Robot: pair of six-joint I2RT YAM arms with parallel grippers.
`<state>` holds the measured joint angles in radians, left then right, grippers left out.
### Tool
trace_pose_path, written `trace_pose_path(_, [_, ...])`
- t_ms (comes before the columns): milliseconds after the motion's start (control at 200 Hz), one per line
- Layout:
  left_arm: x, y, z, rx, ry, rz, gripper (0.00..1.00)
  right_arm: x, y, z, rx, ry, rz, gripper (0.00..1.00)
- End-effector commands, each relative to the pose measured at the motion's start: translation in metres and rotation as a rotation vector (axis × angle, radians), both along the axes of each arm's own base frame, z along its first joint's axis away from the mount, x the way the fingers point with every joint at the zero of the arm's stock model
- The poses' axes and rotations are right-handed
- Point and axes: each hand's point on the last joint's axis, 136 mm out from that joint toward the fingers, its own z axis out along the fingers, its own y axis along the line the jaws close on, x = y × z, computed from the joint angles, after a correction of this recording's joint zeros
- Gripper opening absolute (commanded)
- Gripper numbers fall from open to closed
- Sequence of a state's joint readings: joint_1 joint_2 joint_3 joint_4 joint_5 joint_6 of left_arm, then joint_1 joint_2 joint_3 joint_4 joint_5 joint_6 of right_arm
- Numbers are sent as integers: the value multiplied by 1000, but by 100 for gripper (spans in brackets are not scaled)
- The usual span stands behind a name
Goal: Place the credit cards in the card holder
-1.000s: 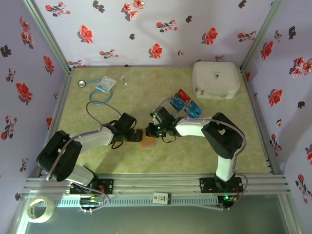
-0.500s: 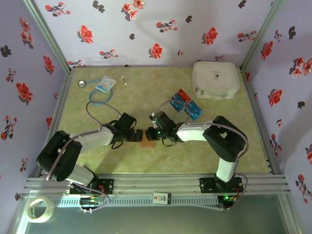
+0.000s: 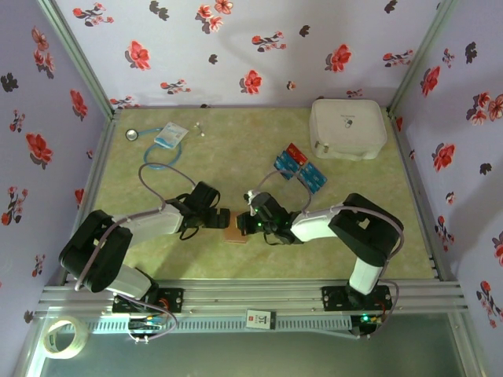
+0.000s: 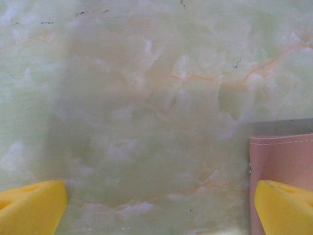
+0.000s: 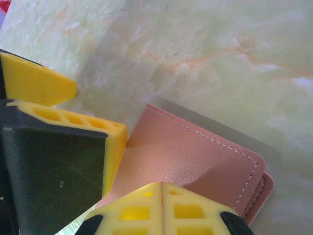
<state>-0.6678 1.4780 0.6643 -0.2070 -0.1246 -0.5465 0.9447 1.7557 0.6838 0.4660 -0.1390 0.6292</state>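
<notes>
Card holder (image 3: 236, 232): pink stitched leather, rounded corners, flat on marbled green surface (image 3: 236, 149), front centre. Left gripper (image 3: 224, 218): jaws wide, one fingertip at Card holder edge. Right gripper (image 3: 246, 225): jaws closed together over its cover. Credit cards (image 3: 299, 169): rear right, close together, no open room between.

The right gripper (image 3: 247, 223) is now farther from the credit cards (image 3: 299, 168) and nearer the front edge of the table (image 3: 196, 149), right over the card holder (image 3: 233, 235). The card holder now lies a tiny bit more to the left. The right arm (image 3: 368, 232) has its elbow farther right.
</notes>
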Motion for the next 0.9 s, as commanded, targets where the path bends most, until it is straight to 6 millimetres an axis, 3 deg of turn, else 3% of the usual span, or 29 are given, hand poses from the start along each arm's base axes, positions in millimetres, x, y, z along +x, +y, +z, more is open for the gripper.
trace_pose_path(0, [-20,11,-28,41,92,12,100,-42,-53,-77,-281,109,29,0])
trace_pose_path(410, [-21,12,-33,47,106,23,100,-59,-67,-108,-329,-26,40,0])
trace_pose_path(895, [-23,14,-34,57,109,22,100,-67,-79,-102,-526,-159,101,0])
